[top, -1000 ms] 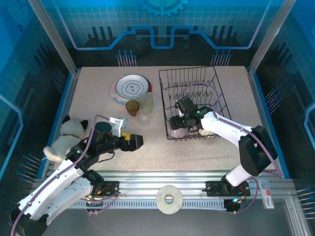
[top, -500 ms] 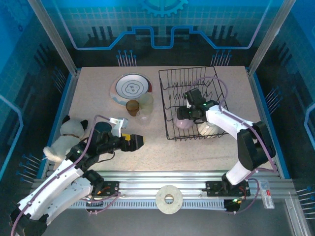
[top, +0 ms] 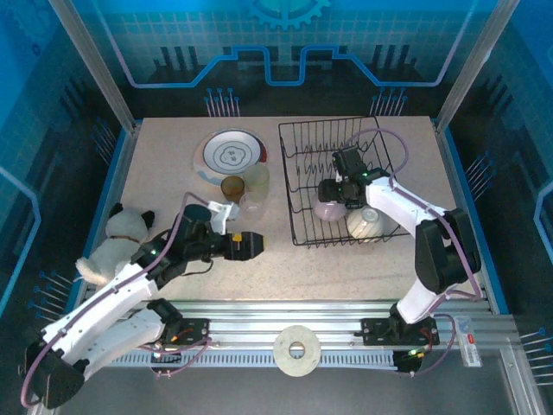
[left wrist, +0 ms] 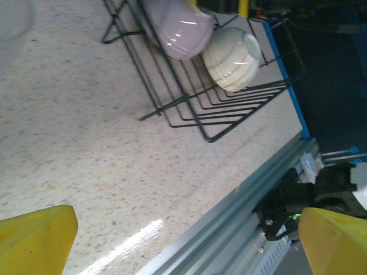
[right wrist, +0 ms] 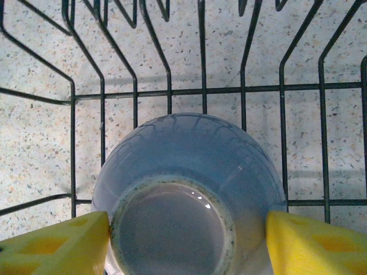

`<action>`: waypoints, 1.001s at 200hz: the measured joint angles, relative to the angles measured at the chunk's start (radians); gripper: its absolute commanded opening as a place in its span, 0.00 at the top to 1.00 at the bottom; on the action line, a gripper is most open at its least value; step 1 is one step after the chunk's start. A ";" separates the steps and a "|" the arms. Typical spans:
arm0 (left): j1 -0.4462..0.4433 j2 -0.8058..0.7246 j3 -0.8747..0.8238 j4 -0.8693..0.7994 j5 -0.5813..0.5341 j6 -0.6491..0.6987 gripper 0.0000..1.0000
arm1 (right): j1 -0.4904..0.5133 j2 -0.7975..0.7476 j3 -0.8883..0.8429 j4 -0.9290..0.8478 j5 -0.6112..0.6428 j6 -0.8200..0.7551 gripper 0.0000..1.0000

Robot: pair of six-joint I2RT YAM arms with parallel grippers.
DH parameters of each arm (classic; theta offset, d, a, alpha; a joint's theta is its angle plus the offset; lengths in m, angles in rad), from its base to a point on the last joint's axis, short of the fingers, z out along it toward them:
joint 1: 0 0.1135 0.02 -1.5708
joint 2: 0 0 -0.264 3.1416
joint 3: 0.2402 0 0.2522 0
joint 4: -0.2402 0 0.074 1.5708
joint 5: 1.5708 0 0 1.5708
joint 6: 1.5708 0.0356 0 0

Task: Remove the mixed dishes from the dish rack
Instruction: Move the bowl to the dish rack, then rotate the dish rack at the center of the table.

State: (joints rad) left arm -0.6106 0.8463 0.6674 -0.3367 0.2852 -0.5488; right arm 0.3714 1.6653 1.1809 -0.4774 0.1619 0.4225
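Note:
The black wire dish rack stands at the right of the table. My right gripper is over it, shut on an upturned lavender bowl. In the right wrist view the yellow fingers press both sides of that bowl, with rack wires beneath. A white ribbed bowl lies in the rack's front right corner. My left gripper hovers open and empty over the table, left of the rack. Its view takes in both bowls, lavender and white, and the rack.
A floral plate, a brown cup and a clear glass sit on the table left of the rack. A plush toy lies at the left edge. A white ring rests on the front rail.
My right gripper has carried the lavender bowl from the rack's front left corner back and to the right. My left gripper has shifted right, toward the rack.

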 measured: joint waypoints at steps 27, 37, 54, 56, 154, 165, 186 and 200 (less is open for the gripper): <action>-0.085 0.118 0.085 0.052 -0.003 0.001 0.02 | -0.005 0.003 0.006 -0.002 -0.001 0.007 0.26; -0.115 0.175 0.121 0.067 -0.005 0.005 0.04 | -0.004 0.001 0.005 -0.003 -0.001 0.008 0.25; -0.159 0.277 0.189 0.089 -0.019 0.012 0.07 | -0.003 -0.006 0.005 -0.009 -0.001 0.006 0.20; -0.163 0.291 0.198 0.093 -0.019 0.014 0.08 | -0.003 -0.008 0.005 -0.010 -0.001 0.007 0.20; -0.208 0.705 0.514 0.108 -0.121 -0.004 0.43 | -0.005 0.013 0.005 -0.024 -0.013 -0.016 0.07; -0.208 0.724 0.525 0.106 -0.130 -0.017 0.45 | -0.006 0.025 0.005 -0.023 -0.018 -0.016 0.07; -0.208 0.761 0.542 0.105 -0.135 -0.040 0.48 | -0.011 0.026 0.005 -0.016 -0.021 -0.015 0.09; -0.208 0.787 0.552 0.097 -0.136 -0.049 0.49 | -0.020 0.026 0.004 -0.012 -0.020 -0.012 0.11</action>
State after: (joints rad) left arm -0.8185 1.6337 1.2198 -0.2398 0.1490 -0.5976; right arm 0.3515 1.6913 1.1851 -0.4892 0.1417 0.4107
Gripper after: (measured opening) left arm 0.516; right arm 0.905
